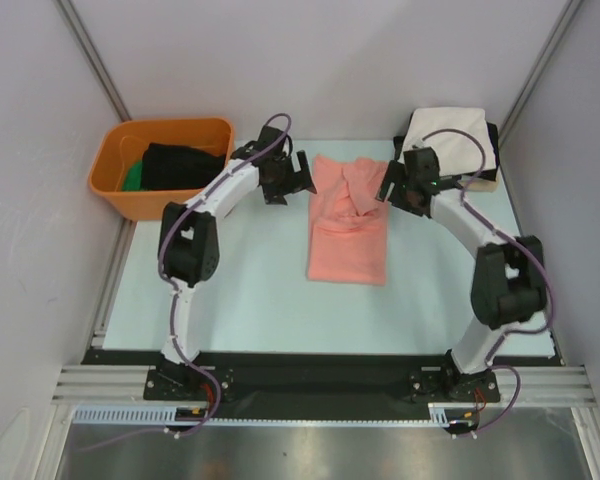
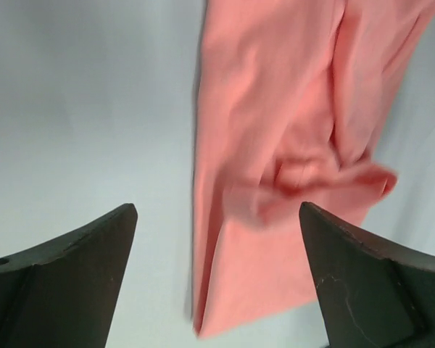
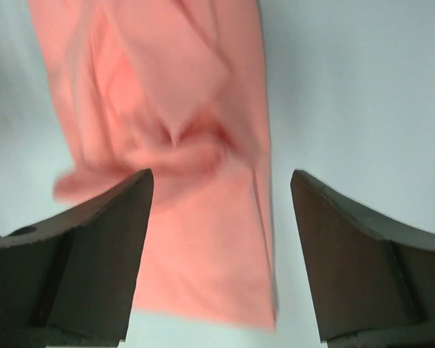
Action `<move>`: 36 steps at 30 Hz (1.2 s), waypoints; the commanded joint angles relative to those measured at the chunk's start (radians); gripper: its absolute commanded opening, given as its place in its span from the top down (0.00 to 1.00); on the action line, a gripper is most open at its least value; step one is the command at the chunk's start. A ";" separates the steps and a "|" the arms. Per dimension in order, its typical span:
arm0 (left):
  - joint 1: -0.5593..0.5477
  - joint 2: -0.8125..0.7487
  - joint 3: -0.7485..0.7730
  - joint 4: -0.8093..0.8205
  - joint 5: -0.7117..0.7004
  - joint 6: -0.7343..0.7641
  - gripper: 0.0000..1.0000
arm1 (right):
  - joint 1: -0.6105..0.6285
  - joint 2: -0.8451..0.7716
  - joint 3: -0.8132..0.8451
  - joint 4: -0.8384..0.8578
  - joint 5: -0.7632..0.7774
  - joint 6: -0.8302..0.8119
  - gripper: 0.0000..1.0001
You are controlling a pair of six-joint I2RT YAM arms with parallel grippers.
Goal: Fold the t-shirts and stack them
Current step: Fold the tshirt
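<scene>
Found the salmon-pink t-shirt (image 1: 348, 235) lying on the desk (image 1: 230, 290) as a long soft panel, sides folded inward, far end rumpled. Held left jaws and right jaws wide apart beside that end, gripping nothing, seemingly so the cloth could settle flat. Beyond, noted cream-white t-shirt (image 1: 450, 135) folded far right, rigid orange tub (image 1: 115, 190) far left.

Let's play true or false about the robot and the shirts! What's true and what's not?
1. The pink t-shirt lies on the table between both arms. True.
2. The left fingers are pinching the pink t-shirt. False: they stand open, holding nothing.
3. The orange tub has black cloth in it. True.
4. The cream-white shirt is inside the tub. False: it sits at the table's far right corner.
5. The right fingers are open. True.
</scene>
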 commanded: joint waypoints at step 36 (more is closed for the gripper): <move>-0.223 -0.523 -1.181 0.771 0.064 -0.201 0.40 | 0.015 -0.426 -0.901 0.426 -0.366 0.162 0.66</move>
